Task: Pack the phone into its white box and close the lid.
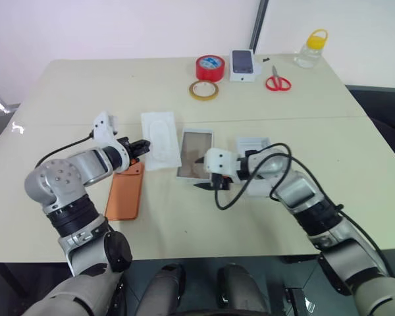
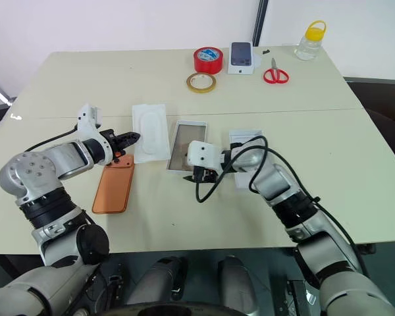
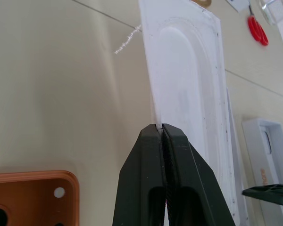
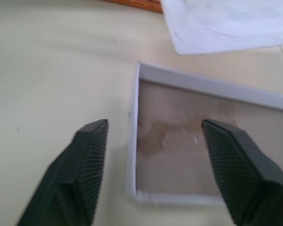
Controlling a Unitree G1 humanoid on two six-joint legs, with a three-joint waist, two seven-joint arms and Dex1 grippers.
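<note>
The orange phone (image 1: pixel 125 191) lies flat on the table at my left, its lens corner (image 3: pixel 33 197) just below my left gripper (image 1: pixel 143 146). That gripper is shut, pinching the edge of the flat white insert (image 1: pixel 161 139). The white box (image 1: pixel 196 153), a shallow tray with a brownish floor, lies to the right of the insert. My right gripper (image 1: pixel 204 174) hovers open over its near end, one finger on each side of the tray's near corner (image 4: pixel 132 141). The white lid (image 1: pixel 253 145) lies right of the tray, partly hidden by my right arm.
At the table's far side stand a red tape roll (image 1: pixel 209 67), a yellowish tape ring (image 1: pixel 203 90), a small white box picturing a dark phone (image 1: pixel 243 64), red scissors (image 1: pixel 277 81) and a jar with a yellow lid (image 1: pixel 313 47).
</note>
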